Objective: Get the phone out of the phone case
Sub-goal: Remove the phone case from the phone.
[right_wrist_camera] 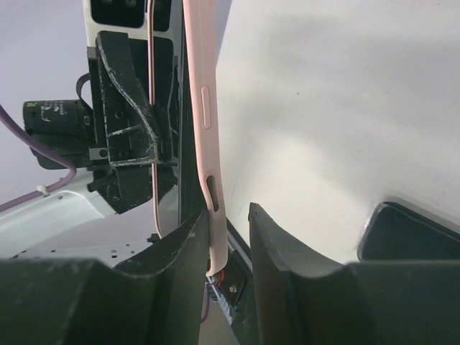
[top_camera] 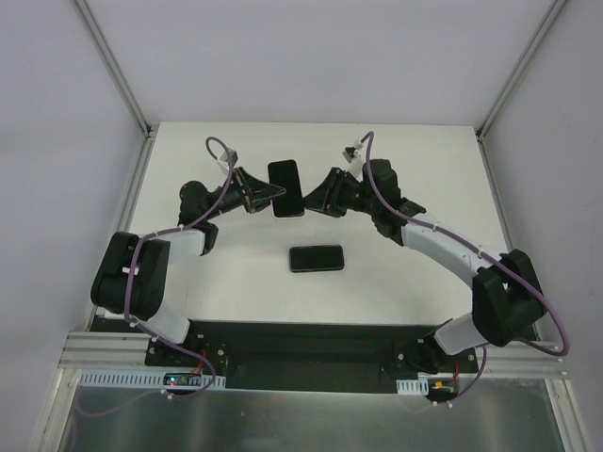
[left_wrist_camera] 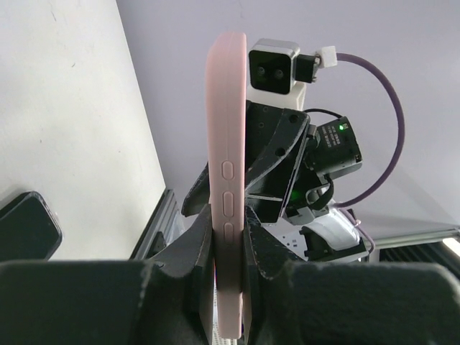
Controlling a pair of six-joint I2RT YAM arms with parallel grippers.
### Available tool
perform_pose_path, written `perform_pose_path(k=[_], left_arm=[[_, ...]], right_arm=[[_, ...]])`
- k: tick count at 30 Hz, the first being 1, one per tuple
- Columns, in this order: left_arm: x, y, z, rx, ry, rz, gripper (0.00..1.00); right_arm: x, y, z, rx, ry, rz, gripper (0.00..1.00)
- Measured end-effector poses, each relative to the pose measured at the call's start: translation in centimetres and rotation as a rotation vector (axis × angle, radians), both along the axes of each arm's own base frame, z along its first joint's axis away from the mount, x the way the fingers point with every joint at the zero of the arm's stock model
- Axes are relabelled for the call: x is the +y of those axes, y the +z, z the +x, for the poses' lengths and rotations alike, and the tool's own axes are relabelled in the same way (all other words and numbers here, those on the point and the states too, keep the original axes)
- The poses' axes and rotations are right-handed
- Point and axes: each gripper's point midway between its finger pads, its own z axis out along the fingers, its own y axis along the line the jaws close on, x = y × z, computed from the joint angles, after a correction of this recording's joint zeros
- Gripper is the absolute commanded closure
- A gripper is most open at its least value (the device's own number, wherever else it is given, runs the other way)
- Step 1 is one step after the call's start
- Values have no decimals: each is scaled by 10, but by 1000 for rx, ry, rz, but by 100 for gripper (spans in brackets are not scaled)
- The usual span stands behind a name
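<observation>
Black and closed tight, your left pincer (left_wrist_camera: 228, 241) has the pink phone case (left_wrist_camera: 226, 144) nipped by one long edge, close to the side buttons. It holds the case up off the table (top_camera: 396, 169), between the two arms. That grip reads as an anchor: it fixes the shell so the other arm has something to work against. A phone still sits inside the case; from above its face looks dark.

Nearer you and slightly to the right, a dark phone (top_camera: 317, 257) lies flat on the table, apart from both arms. I'd judge that is another phone.

Your right pincer (right_wrist_camera: 228, 215) straddles the opposite edge, partly open. One finger rests against the case and the other stands off with a gap. You look placed there either to peel at the rim or to let go.
</observation>
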Motion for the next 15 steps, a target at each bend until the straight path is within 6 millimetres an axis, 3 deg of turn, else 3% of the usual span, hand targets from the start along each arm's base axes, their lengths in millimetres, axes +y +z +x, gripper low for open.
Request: perform_pose_path(k=[15], left_arm=[[7,13,4,-77,43,-8,100]], right_arm=[[21,12,2,26,92,129,69]])
